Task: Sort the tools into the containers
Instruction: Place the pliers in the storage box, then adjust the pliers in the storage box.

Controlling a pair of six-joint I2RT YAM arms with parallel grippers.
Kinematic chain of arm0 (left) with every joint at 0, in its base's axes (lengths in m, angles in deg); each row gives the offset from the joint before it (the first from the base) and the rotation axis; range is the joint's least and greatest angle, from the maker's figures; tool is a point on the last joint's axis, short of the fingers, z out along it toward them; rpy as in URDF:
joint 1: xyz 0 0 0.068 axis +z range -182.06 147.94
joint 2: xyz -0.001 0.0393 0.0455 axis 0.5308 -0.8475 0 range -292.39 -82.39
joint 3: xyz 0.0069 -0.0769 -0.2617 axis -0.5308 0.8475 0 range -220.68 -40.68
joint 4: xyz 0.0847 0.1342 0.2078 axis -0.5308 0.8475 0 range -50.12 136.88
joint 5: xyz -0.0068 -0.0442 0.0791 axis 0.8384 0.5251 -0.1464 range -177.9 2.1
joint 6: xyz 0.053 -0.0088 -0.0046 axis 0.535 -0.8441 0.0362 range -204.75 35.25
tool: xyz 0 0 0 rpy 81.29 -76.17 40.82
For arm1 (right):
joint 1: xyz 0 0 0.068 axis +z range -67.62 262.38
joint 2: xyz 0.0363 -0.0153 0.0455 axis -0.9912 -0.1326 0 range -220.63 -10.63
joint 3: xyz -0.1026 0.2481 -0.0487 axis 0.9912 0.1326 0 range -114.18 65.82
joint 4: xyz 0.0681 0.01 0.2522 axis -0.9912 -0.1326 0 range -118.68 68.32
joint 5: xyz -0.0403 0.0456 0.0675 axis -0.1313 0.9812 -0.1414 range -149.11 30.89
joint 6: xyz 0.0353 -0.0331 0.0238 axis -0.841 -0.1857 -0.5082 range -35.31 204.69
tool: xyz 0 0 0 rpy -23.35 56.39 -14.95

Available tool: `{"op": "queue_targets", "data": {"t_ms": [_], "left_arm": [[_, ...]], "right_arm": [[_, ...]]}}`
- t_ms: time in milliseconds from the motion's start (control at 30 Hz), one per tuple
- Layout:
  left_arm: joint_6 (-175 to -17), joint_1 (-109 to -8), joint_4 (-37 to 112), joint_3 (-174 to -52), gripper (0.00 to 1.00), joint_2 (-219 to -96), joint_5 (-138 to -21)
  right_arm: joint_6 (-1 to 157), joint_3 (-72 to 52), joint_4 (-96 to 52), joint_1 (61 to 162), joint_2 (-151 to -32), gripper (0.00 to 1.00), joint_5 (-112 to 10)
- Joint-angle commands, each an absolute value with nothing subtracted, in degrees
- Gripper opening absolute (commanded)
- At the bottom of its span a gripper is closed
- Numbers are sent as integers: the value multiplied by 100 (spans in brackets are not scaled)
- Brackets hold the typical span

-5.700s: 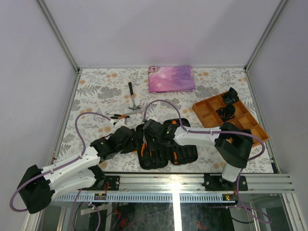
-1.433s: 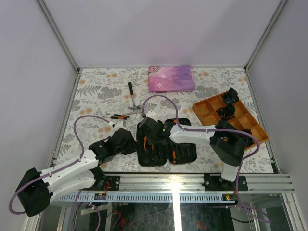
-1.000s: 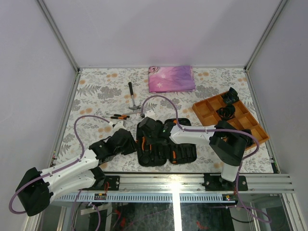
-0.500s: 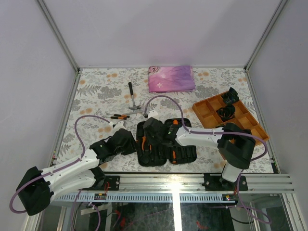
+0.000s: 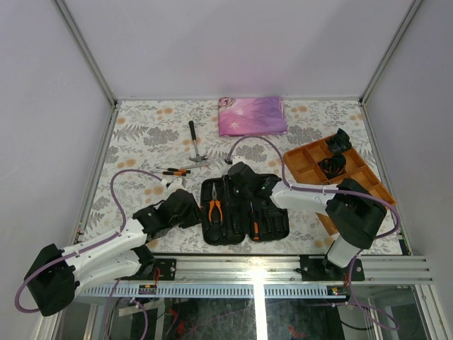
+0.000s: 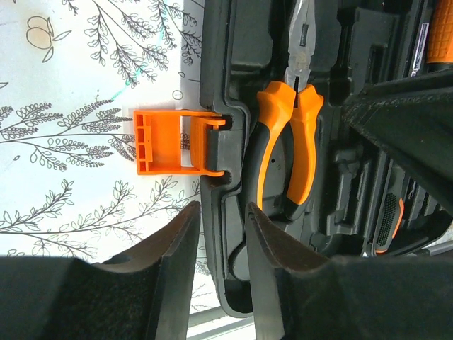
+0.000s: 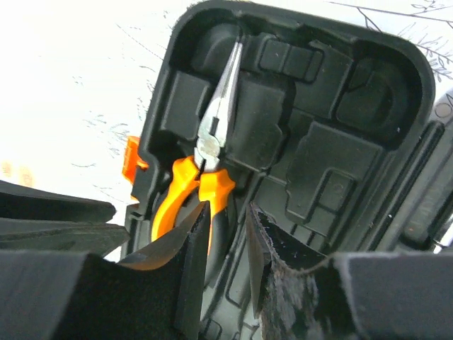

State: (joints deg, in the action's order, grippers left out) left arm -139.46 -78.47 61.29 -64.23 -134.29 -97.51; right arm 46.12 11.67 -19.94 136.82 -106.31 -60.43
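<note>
The black tool case [image 5: 244, 209] lies open near the table's front. Orange-handled pliers [image 5: 214, 210] rest in its left half, also seen in the left wrist view [image 6: 283, 142] and the right wrist view [image 7: 191, 184]. An orange screwdriver [image 5: 255, 228] sits lower in the case. My left gripper [image 5: 197, 211] [image 6: 223, 234] is shut on the case's left rim [image 6: 219, 71], just below the orange latch [image 6: 166, 142]. My right gripper [image 5: 232, 183] [image 7: 228, 227] hovers over the case's moulded slots [image 7: 318, 142], slightly open and holding nothing. A hammer [image 5: 193, 140] and small orange-handled tools [image 5: 175, 171] lie on the table beyond.
A folded pink-purple cloth [image 5: 253, 115] lies at the back. An orange divided tray [image 5: 304, 166] at the right holds black coiled bundles [image 5: 331, 164]. Purple cables arch over both arms. Metal frame posts border the table.
My right gripper has moved a little toward the back, still over the case, uncovering the pliers lying in their slot. The left gripper stays on the case's rim.
</note>
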Motion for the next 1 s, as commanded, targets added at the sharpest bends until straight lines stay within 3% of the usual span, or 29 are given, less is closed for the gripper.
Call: {"op": "queue_targets", "data": {"t_ms": [0,500,967], "left_arm": [[-13834,-7688,5833,-6574,30,-13406,-9898],[-13270,-6848,5104,-6653,34,-13865,-9288],[-13056,-6827,4738,-6594,27,-14424,-9084]], "right_arm": [[4478,1142,-1377,13547,-10561,33,-5434],[4595,539,-1763,13523,-11218,30,-5385],[4671,130,-2473,13551,-11633,18,-5116]]}}
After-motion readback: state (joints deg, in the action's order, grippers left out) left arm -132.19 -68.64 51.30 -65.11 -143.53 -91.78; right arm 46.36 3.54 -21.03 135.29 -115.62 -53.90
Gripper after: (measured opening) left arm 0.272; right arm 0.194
